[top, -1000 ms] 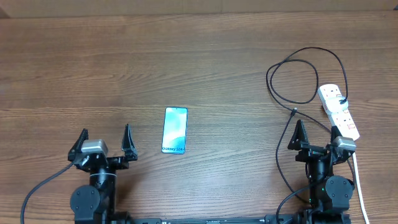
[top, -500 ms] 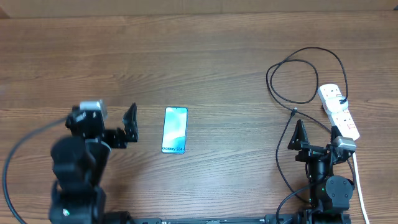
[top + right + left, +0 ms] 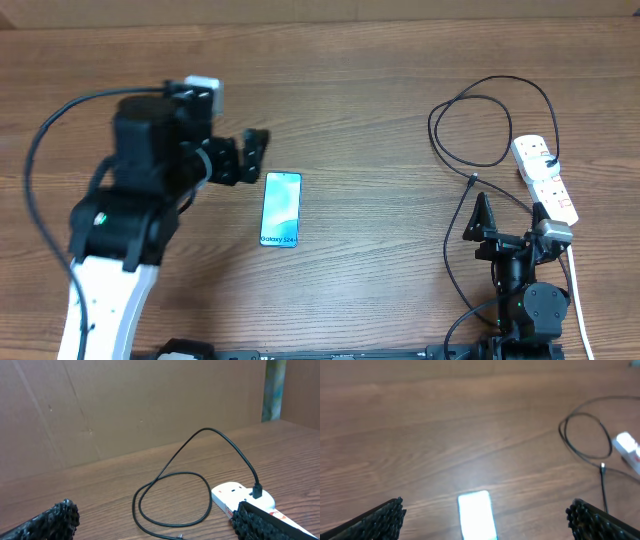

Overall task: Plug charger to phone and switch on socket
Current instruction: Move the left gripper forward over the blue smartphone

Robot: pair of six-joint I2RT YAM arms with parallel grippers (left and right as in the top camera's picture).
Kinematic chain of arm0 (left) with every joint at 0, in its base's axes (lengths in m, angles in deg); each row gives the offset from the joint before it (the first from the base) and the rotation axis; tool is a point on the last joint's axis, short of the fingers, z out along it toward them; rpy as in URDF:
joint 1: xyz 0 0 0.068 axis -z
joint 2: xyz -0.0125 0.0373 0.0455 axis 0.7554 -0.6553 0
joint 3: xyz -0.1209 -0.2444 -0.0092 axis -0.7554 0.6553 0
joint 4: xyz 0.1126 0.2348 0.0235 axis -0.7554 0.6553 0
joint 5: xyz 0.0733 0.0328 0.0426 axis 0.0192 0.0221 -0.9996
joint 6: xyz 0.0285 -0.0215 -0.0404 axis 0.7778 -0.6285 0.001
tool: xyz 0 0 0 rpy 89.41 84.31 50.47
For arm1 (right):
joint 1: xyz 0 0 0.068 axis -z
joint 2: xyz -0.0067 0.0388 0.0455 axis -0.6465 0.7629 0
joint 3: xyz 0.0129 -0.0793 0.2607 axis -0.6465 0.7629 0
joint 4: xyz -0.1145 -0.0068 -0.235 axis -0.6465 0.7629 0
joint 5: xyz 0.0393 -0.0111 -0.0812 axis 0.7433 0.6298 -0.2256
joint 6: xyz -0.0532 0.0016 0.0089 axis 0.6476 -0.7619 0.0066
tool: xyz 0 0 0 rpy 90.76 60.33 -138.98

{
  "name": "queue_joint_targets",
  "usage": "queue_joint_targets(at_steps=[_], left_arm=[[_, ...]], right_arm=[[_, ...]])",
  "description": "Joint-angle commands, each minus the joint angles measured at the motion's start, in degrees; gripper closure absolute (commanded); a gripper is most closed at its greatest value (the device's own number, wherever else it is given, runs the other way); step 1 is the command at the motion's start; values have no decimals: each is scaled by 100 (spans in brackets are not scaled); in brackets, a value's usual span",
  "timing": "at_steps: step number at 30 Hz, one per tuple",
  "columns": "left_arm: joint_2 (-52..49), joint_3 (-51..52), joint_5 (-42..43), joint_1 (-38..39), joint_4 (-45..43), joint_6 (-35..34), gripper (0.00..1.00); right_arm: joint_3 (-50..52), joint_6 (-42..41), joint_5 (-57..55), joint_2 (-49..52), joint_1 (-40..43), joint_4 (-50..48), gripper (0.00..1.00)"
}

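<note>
The phone (image 3: 282,209) lies flat mid-table, its light blue screen up; in the left wrist view it (image 3: 477,521) shows between my fingers at the bottom edge. My left gripper (image 3: 246,157) is open and empty, raised just left of the phone's far end. The charger cable (image 3: 478,118) loops at the right, its connector tip (image 3: 472,179) free on the table and its black plug (image 3: 257,491) in the white socket strip (image 3: 546,178). My right gripper (image 3: 510,222) is open and empty, near the front edge beside the strip.
The strip's thick white cord (image 3: 577,300) runs toward the front edge at the right. The cable loop (image 3: 585,435) and the strip (image 3: 629,449) show far right in the left wrist view. A brown wall (image 3: 125,405) stands behind the table.
My left arm has risen from the front edge and moved away and to the right, so its gripper is now next to the phone's far end. The right arm has not moved.
</note>
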Motion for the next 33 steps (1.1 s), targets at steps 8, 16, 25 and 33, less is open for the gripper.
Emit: queue_joint_targets(at_steps=[8,16,25,33], left_arm=[[-938,-170,-905,850,328,-184,0],[-1504,-164,-330,850,769,-197,0],[-2328,-164,-310,850,1075,-254,0],[-3130,-164,-308,876,1322,-487,0]], right_arm=[[59,20,-4,-55,11,-20,0],[59,20,-4,-55,11,-20,0],[59,20,-4,-55,11,-20,0],[59,20,-4,-55,11,-20,0]])
